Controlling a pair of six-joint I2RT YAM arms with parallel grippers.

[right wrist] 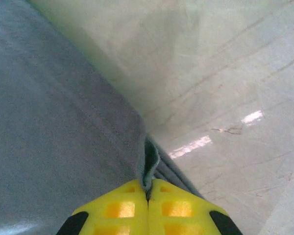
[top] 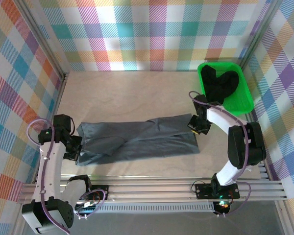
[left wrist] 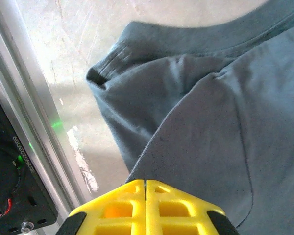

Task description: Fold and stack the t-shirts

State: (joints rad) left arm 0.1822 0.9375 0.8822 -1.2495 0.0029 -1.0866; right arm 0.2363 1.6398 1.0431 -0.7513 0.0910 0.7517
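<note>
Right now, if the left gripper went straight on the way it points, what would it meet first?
The grey shirt. The left gripper is shut well above its edge, and cloth covers the line just ahead. Bare table comes only past the shirt's far edge, though depth is unclear.

The left arm (top: 50, 164) is raised from its base and bent forward, with the left tool (top: 74, 148) held up and its yellow fingers (left wrist: 122, 205) pressed together well above the edge of the grey t-shirt (top: 137, 139). The right arm (top: 225, 147) is bent with the elbow kept outward, and the right tool (top: 197, 125) is closed, a fold of the shirt pinched between its fingers (right wrist: 179, 205)
</note>
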